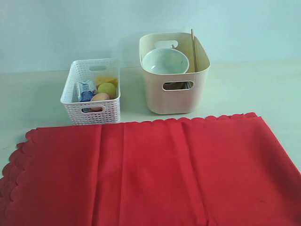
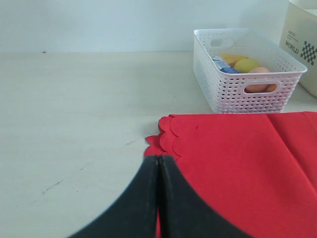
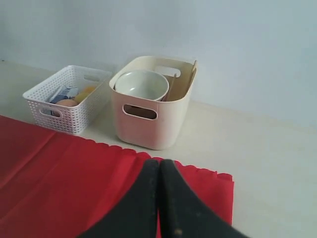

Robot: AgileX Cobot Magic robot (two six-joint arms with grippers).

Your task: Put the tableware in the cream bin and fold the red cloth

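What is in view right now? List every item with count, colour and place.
red cloth: 1, bright red, spread flat in front of both containers
cream bin: 1, cream, behind the cloth, right of the basket
pale green bowl: 1, pale green, tilted inside the cream bin
wooden chopsticks: count unclear, light wood, upright at the bin's right side
white lattice basket: 1, white, left of the bin
carton: 1, blue-white, in the basket
lemon: 1, yellow-green, in the basket
egg: 1, pale brown, in the basket
cheese: 1, yellow, at the basket's back
table: 1, pale, under everything
left gripper: 1, black, shut, over the cloth's left scalloped edge
right gripper: 1, black, shut, over the cloth's right corner
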